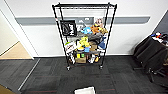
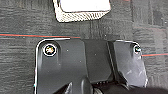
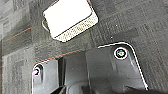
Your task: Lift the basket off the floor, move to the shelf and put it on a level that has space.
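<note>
Basket (image 1: 85,90) on carpet floor (image 1: 50,72) before my wire shelf (image 1: 85,35); top level (image 1: 85,5) bare; both grippers open.

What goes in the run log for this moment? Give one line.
basket: on floor, not lifted | shelf: ahead against wall | top level: bare | lower tiers: crowded

White wall (image 1: 50,37), grey band (image 1: 37,20), black chairs (image 1: 150,53)

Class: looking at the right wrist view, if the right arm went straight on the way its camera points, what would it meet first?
Probably the carpet floor. The basket lies off to one side of that line, though depth is hard to judge.
</note>
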